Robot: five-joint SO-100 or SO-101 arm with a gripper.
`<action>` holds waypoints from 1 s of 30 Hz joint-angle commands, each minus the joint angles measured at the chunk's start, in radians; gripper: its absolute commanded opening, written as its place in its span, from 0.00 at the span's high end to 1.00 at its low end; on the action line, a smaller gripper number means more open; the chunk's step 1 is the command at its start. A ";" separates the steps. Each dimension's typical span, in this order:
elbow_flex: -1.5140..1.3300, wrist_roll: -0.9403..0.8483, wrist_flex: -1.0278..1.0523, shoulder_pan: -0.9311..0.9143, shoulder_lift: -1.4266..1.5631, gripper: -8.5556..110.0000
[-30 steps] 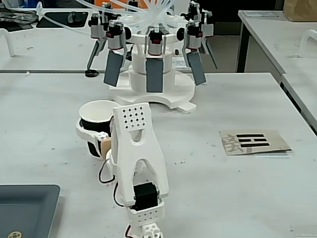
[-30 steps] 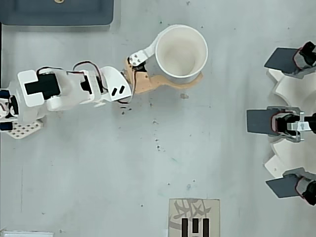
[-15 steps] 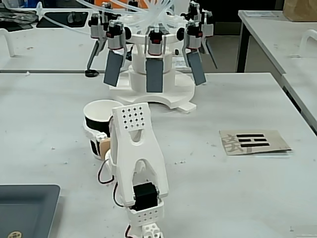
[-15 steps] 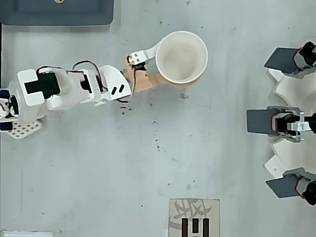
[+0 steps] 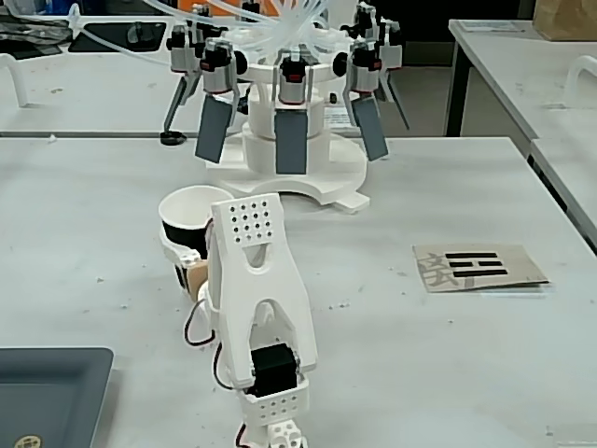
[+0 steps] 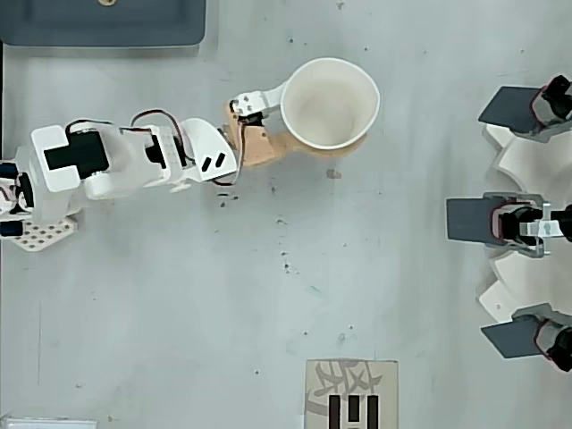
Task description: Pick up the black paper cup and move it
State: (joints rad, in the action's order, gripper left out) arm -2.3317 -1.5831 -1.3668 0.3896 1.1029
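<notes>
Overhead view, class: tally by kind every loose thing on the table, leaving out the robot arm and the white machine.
Black paper cup, held in the claw: 1
Printed card: 1
Dark tray: 1
Total: 3

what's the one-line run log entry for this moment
stage: grasp | gripper: fingers around black paper cup, closure unclear | cup: upright, apparently on table | marked card: apart from cup, untouched

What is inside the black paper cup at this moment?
In the overhead view the black paper cup shows only its bare white inside and bottom; nothing lies in it. The gripper stands around its wall. The table under the cup is covered and cannot be seen.
</notes>
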 commanded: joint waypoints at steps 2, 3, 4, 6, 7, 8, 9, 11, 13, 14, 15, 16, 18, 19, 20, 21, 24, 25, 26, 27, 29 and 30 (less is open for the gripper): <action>0.020 -0.012 -0.031 0.002 0.103 0.89; 0.005 -0.012 -0.032 0.002 0.115 0.89; -0.011 -0.012 -0.034 0.002 0.127 0.89; -0.044 -0.011 -0.035 0.000 0.158 0.89; -0.060 -0.009 -0.035 -0.002 0.175 0.89; -0.078 -0.009 -0.037 -0.003 0.195 0.89; -0.097 -0.009 -0.038 -0.003 0.213 0.89; -0.143 -0.009 -0.051 -0.006 0.250 0.89; -0.192 -0.006 -0.054 -0.011 0.291 0.89; -0.213 -0.005 -0.054 -0.014 0.311 0.89; -0.233 -0.003 -0.054 -0.015 0.328 0.89; -0.250 -0.002 -0.054 -0.017 0.345 0.89; -0.293 -0.002 -0.058 -0.020 0.382 0.89; -0.314 0.000 -0.060 -0.021 0.399 0.89; -0.337 0.000 -0.060 -0.023 0.419 0.89; -0.357 0.002 -0.060 -0.025 0.437 0.89; -0.405 0.003 -0.060 -0.031 0.486 0.89; -0.420 0.003 -0.060 -0.034 0.502 0.89; -0.439 0.003 -0.060 -0.038 0.518 0.89; -0.456 0.003 -0.060 -0.043 0.537 0.89; -0.491 0.003 -0.060 -0.052 0.569 0.89; -0.508 0.003 -0.060 -0.057 0.584 0.89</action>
State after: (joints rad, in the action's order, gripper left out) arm -2.8179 -1.5877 -1.4021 0.3467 1.6137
